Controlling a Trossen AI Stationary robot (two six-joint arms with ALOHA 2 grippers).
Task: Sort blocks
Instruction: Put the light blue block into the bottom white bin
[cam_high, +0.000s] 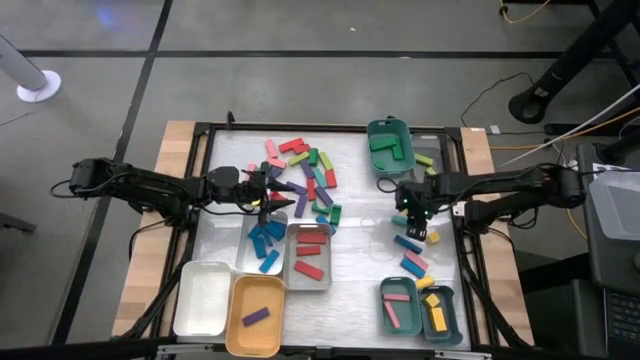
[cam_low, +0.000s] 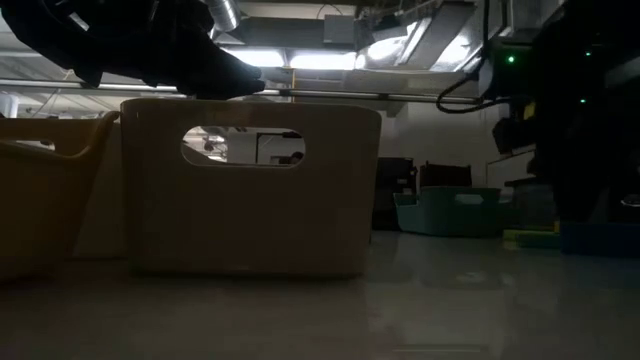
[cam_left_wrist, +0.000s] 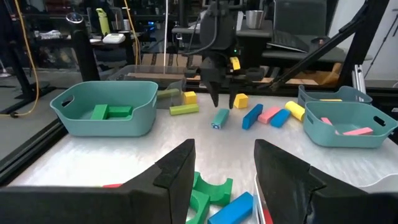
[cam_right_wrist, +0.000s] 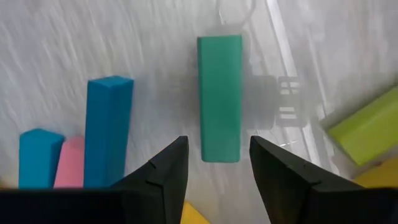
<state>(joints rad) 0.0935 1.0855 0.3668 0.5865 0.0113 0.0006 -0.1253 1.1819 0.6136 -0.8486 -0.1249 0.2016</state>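
Note:
Loose blocks (cam_high: 305, 180) in many colours lie in a pile on the table's far middle, and a smaller group (cam_high: 415, 250) lies on the right. My right gripper (cam_right_wrist: 214, 163) is open and points down just above a teal block (cam_right_wrist: 219, 96) lying flat on the table. Its fingertips stand on either side of the block's near end, touching nothing. The left wrist view shows this teal block (cam_left_wrist: 219, 118) under my right gripper (cam_left_wrist: 224, 99). My left gripper (cam_left_wrist: 224, 168) is open over the left side of the pile, above red and purple blocks.
A teal tray (cam_high: 372, 128) with green blocks stands at the far side. Two grey trays hold blue blocks (cam_high: 262, 245) and red blocks (cam_high: 310, 255). A white tray (cam_high: 205, 297), an orange tray (cam_high: 240, 300) holding a purple block, and two teal trays (cam_high: 382, 300) line the near edge.

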